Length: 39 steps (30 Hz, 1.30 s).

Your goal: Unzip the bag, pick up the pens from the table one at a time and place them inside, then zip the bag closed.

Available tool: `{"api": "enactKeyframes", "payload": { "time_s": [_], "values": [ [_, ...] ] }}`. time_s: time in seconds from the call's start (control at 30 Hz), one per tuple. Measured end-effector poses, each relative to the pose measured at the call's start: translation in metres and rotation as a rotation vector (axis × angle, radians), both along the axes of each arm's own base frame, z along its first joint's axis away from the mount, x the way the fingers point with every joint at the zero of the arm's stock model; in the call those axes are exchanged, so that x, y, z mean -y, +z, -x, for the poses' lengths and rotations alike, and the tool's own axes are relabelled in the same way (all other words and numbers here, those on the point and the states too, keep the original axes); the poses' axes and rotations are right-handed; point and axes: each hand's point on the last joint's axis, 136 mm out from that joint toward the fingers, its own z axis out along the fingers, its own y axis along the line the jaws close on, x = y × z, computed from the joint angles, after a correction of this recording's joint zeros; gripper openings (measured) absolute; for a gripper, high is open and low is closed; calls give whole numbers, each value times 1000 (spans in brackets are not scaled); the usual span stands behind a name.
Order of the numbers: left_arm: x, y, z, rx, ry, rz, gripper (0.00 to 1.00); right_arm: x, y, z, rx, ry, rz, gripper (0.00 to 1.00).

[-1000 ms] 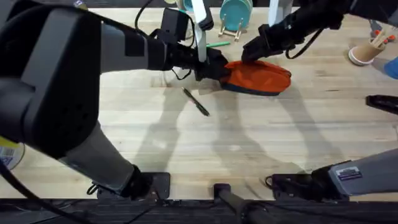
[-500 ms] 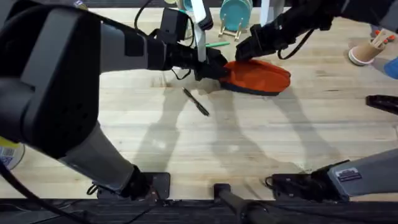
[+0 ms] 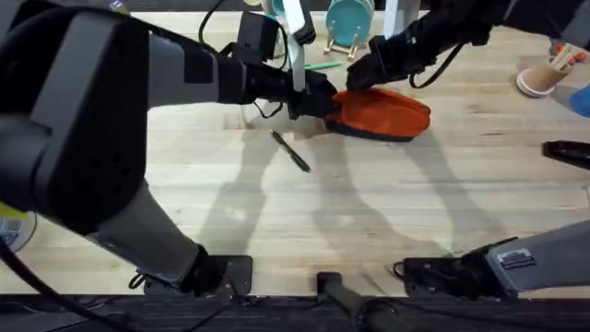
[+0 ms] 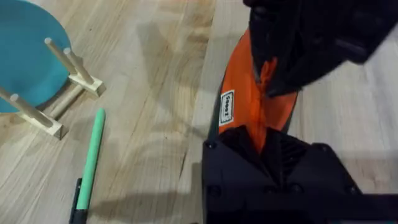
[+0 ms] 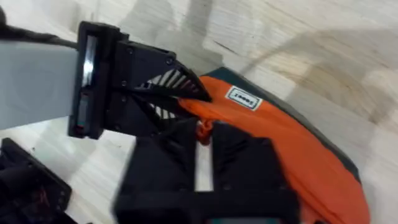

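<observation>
The orange bag [image 3: 392, 115] lies on the table [image 3: 369, 212] at the back middle. My left gripper [image 3: 323, 103] is shut on the bag's left end; the left wrist view shows the orange fabric [image 4: 249, 106] pinched at my fingertips [image 4: 261, 146]. My right gripper [image 3: 361, 78] sits on the bag's top left edge, starting to open. The black pen [image 3: 290, 150] lies on the table in front of the bag. The green pen [image 3: 323, 65] [image 4: 92, 155] lies behind it, near the teal stand.
A teal round stand [image 3: 350, 23] with wooden pegs is at the back edge. A pink cup [image 3: 542, 78] with sticks stands at the far right, and a black object [image 3: 567, 152] lies at the right edge. The table's near half is bare wood.
My right gripper has shifted a little to the left along the bag's top edge, towards the left gripper. The left gripper, the bag and both pens have stayed put.
</observation>
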Motion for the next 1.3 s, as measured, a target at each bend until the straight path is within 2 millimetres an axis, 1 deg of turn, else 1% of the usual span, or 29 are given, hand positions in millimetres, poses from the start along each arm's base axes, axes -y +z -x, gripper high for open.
{"api": "enactKeyframes", "payload": {
  "time_s": [0.03, 0.07, 0.1, 0.17, 0.2, 0.23, 0.37, 0.5, 0.8, 1.0, 1.03, 1.13, 1.27, 1.3],
  "values": [
    [0, 0, 0, 0, 0, 0, 42, -2, 1, 0, 0, 3, -9, 227],
    [0, 0, 0, 1, 0, -1, 42, -5, 2, 1, 2, 11, -21, 383],
    [0, 0, 0, 2, 0, -1, 42, -9, 3, 1, 2, 19, -31, 512],
    [0, 0, 0, 3, 2, -3, 42, -16, 6, 4, -2, 37, -50, 806],
    [0, 0, 0, 3, 2, -3, 42, -19, 7, 6, -3, 46, -58, 933],
    [0, 0, 0, 4, 2, -4, 42, -21, 8, 7, -3, 52, -64, 981],
    [0, 0, -1, 5, 3, -4, 42, -20, 9, 6, -7, 50, -70, 996],
    [0, 0, -1, 5, 3, -4, 42, -13, 15, 5, -16, 30, -67, 996],
    [0, 0, 0, 4, 1, -3, 42, 15, 54, -9, -3, -46, -65, 996],
    [0, 0, 0, 4, 1, -2, 42, 35, 70, -16, 11, -100, -39, 996],
    [0, 0, 0, 4, 1, -2, 42, 37, 72, -17, 13, -106, -37, 996],
    [0, 0, 0, 3, 1, -3, 117, 45, 74, -21, 23, -126, -24, 996],
    [0, 0, 0, 1, 1, -3, 122, 51, 72, -21, 24, -141, 3, 996],
    [0, 0, 0, 2, 1, -3, 144, 52, 71, -22, 25, -144, 10, 996]
  ]
}}
